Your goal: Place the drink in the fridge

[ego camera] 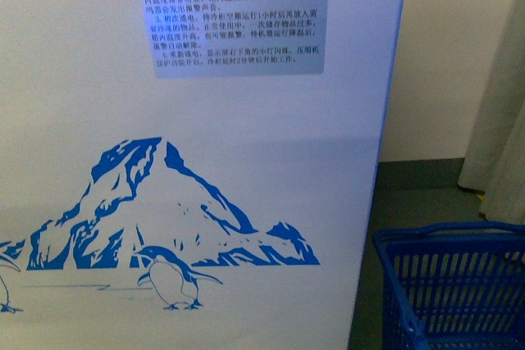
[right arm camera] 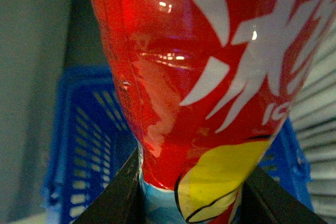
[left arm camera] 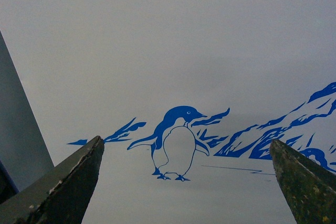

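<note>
White fridge (ego camera: 246, 161) wall (penguin decal (left arm camera: 176, 148)) faces left claw (left arm camera: 185, 142), spread wide, empty; right claw (right arm camera: 195, 187) clamps drink (right arm camera: 210, 77), blue basket (right arm camera: 84, 129) beyond.

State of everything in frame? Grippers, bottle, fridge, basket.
fridge: outer wall only; lids out of view
blue basket: on floor beside fridge
drink: held, not yet in fridge
right gripper: shut on drink
left gripper: open, empty
</note>
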